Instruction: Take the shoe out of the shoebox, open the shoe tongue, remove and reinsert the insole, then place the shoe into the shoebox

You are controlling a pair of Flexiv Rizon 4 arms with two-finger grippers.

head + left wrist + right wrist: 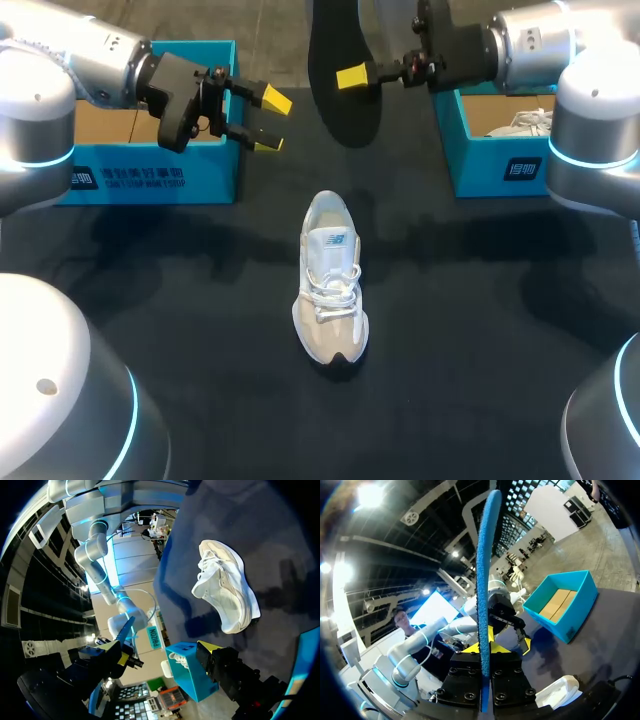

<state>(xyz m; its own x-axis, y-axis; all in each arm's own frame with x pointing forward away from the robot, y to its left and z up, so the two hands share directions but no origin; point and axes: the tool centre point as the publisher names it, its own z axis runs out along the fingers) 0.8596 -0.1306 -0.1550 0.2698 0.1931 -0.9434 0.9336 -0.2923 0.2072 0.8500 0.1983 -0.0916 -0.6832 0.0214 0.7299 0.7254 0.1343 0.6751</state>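
A white sneaker (330, 282) lies on the dark table, toe toward the near edge, untouched by either arm. My right gripper (358, 76) is raised over the table's far middle, shut on the black insole (343, 95), which hangs upright. In the right wrist view the insole (483, 570) stands edge-on, blue, clamped between the yellow fingertips (468, 650), with the sneaker (561, 690) below. My left gripper (270, 122) is open and empty, level with the insole and left of it, in front of the left shoebox (150, 178). The left wrist view shows the sneaker (226, 586) and both fingertips (209, 648).
Two blue shoeboxes stand at the back. The left one has a bare cardboard floor. The right shoebox (500, 160) holds another white shoe (522, 122). Dark tabletop surrounds the sneaker on all sides.
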